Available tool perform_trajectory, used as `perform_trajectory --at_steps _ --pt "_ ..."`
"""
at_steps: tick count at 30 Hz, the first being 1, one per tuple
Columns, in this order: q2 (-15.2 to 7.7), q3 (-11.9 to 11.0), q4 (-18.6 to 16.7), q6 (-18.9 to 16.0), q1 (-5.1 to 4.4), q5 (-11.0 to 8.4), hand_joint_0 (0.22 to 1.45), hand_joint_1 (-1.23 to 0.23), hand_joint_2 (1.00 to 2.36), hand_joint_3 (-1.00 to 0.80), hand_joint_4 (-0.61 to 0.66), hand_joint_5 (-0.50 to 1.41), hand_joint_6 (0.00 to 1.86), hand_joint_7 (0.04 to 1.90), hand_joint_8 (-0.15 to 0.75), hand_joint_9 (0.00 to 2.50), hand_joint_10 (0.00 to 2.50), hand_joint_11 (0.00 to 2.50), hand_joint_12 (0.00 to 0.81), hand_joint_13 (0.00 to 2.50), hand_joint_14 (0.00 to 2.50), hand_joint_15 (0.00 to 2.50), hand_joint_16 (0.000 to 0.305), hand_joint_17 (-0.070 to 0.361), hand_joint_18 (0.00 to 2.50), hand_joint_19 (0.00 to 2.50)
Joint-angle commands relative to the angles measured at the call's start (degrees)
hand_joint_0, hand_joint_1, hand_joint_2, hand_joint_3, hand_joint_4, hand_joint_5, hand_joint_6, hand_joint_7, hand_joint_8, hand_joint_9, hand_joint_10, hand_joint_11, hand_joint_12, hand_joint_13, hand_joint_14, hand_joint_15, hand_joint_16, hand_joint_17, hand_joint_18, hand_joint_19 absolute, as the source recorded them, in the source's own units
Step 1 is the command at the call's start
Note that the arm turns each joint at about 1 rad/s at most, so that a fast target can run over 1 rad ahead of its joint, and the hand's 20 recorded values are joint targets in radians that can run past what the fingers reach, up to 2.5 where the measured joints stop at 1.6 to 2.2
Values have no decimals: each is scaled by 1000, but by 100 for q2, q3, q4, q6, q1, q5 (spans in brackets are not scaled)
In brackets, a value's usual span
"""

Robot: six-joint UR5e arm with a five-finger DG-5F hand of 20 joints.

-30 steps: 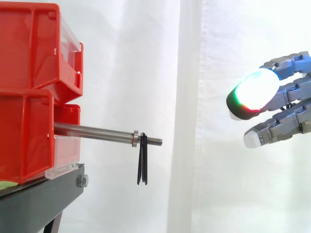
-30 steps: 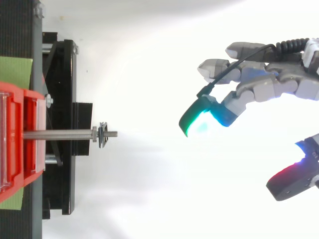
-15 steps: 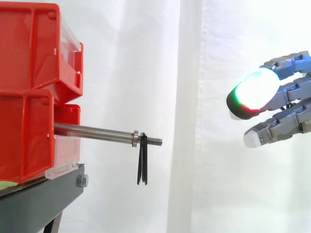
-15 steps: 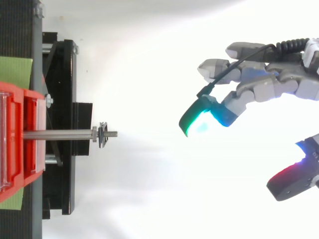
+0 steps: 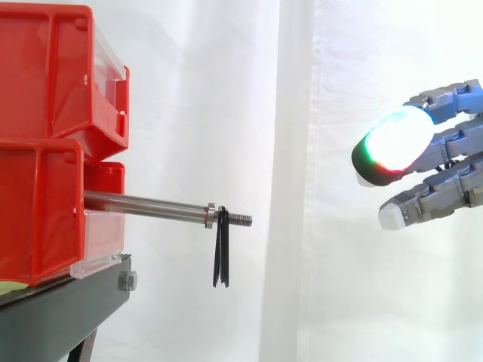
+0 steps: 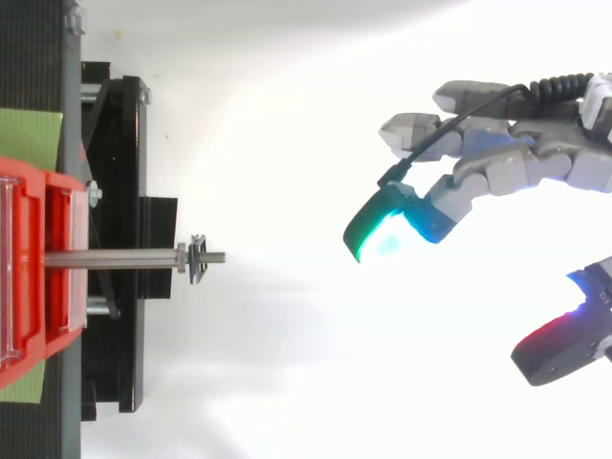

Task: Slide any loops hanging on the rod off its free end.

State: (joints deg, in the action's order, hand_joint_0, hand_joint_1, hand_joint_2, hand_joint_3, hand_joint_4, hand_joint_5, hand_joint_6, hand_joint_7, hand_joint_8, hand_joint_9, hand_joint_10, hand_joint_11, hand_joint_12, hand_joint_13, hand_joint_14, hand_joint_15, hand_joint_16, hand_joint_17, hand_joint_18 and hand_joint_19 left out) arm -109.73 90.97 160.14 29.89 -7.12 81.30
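Note:
A steel rod sticks out to the right from the red bins, ending in a threaded free tip. One black loop hangs from it just past a nut, near that tip; from above the loop shows as a small dark clip on the rod. My hand floats well to the right of the rod's end, level with or slightly above it. Its fingers reach leftward, relaxed and spread, with the thumb apart from them. Nothing is held.
Two stacked red bins rest on a black stand at the left. A white curtain hangs behind. Between the rod tip and my hand lies a wide open gap.

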Motion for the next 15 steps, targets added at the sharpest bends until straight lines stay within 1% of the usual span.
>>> perform_trajectory --at_steps 1,7,8,10,11,12,15 --pt "-5 0 0 8 0 0 556 -522 1007 -421 146 -297 501 648 191 8 0 0 411 111 0 0 65 147 204 287" --pt "4 0 0 -1 0 0 557 -527 1007 -419 149 -296 501 651 199 50 0 0 409 128 0 0 64 145 139 250" --pt "4 0 0 8 0 0 559 -504 1007 -414 155 -297 501 669 201 46 0 0 412 95 0 0 64 143 54 261" --pt "-5 0 0 8 0 0 566 -551 1008 -406 199 -277 501 655 218 183 0 0 404 187 0 0 64 143 142 200" --pt "-5 0 0 -1 0 0 571 -560 1008 -401 215 -271 501 654 222 217 0 0 388 228 0 0 62 139 210 186" --pt "4 0 0 -1 0 0 570 -562 1008 -396 227 -268 501 656 240 251 0 0 390 238 0 0 62 139 273 184" --pt "4 0 0 -1 0 0 567 -571 1009 -398 227 -265 501 651 245 253 0 0 386 264 0 0 61 136 369 206"
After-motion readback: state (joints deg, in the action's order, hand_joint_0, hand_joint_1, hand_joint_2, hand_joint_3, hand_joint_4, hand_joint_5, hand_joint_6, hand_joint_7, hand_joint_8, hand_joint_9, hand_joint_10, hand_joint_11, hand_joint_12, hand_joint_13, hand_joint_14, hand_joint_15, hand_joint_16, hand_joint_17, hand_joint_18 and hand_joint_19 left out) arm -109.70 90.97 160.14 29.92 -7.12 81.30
